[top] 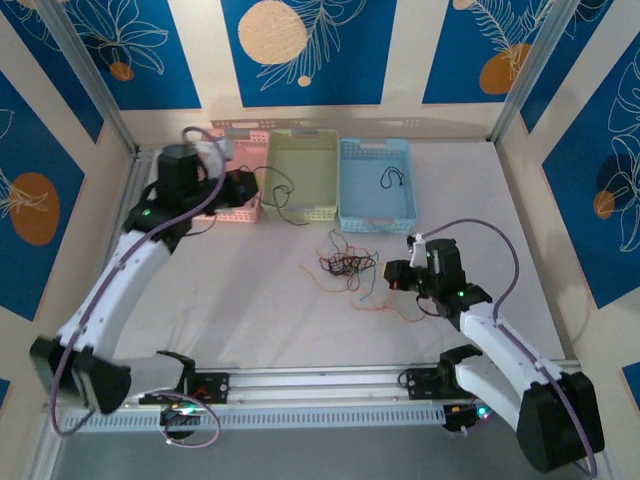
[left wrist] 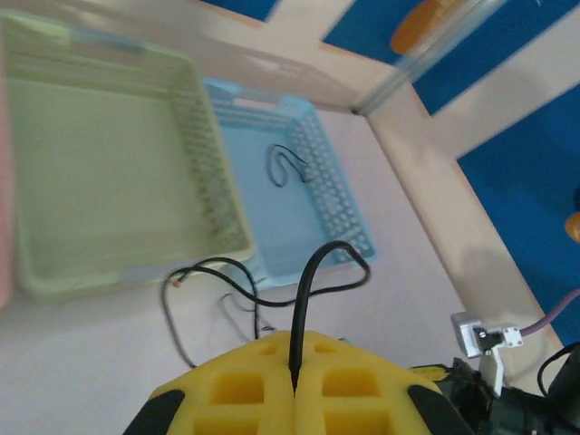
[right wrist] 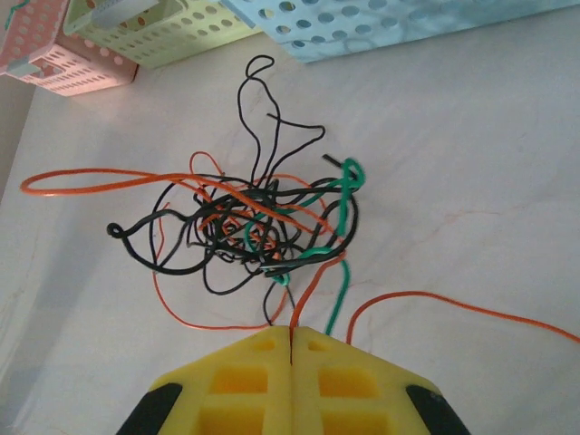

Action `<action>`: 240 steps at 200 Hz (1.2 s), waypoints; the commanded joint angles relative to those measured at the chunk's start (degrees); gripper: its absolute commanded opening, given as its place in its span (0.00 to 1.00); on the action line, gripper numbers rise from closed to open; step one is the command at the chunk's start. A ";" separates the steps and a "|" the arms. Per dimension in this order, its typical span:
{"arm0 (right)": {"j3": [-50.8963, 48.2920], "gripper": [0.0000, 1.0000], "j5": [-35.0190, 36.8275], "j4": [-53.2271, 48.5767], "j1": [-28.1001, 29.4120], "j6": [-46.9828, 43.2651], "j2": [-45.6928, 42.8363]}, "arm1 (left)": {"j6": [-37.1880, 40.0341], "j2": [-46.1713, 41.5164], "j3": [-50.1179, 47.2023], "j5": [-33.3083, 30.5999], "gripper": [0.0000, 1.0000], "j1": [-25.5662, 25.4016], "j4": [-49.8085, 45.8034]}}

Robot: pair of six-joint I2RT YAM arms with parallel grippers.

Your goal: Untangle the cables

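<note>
Got the right hand [right wrist: 290,337] clenched at the near edge of the knot, pinching what looks like an orange-red strand [right wrist: 304,304] at the fingertips, with a green strand [right wrist: 337,299] slipping in just beside it; can't tell whether caught too. Got the left hand [left wrist: 295,349] squeezed shut as well, on a single black cable [left wrist: 313,272] standing up out of the pads and looping in the air by the baskets. Looks like the pull-one-free-and-sort step, with that black cable held clear of the mess. Plenty left though, judging by the main clump of cables [right wrist: 263,227] mid-worktop: black, orange-red and green all wound together, loose orange loops trailing out. Next up, probably: drop the black cable into a basket. Needs a lift over the rim to keep the slack from snagging, then a clean release. Further back, lined up along the far side: pink basket [top: 243,132], green basket [top: 302,134], blue basket [top: 374,146], with a lone black wire [left wrist: 285,166] already lying in the blue one.
</note>
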 commanded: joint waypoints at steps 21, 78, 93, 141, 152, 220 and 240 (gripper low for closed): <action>-1.54 0.00 2.23 0.23 0.01 -0.44 -1.04 | -2.68 19.34 16.07 -0.82 0.00 -9.19 11.69; -2.12 0.00 2.14 0.92 0.05 -0.41 -1.32 | -3.84 45.39 39.95 -0.08 0.00 -13.31 13.70; -2.11 0.00 1.87 1.09 0.10 -0.42 -1.14 | -4.54 51.82 46.16 -0.66 0.07 -13.46 12.29; -2.27 0.00 2.07 1.40 0.27 -0.38 -0.96 | -2.70 70.41 68.16 -0.63 0.45 -13.43 0.15; -2.24 0.00 2.04 1.36 0.37 -0.40 -0.90 | -1.92 71.48 69.43 0.46 0.54 -13.43 -1.51; -2.11 0.00 2.56 1.36 1.03 -0.53 -0.69 | 7.14 48.64 46.52 -3.35 0.60 -13.56 -0.85; -2.11 0.00 2.59 1.40 1.09 -0.55 -0.67 | 7.38 37.55 31.76 -3.64 0.60 -13.53 4.73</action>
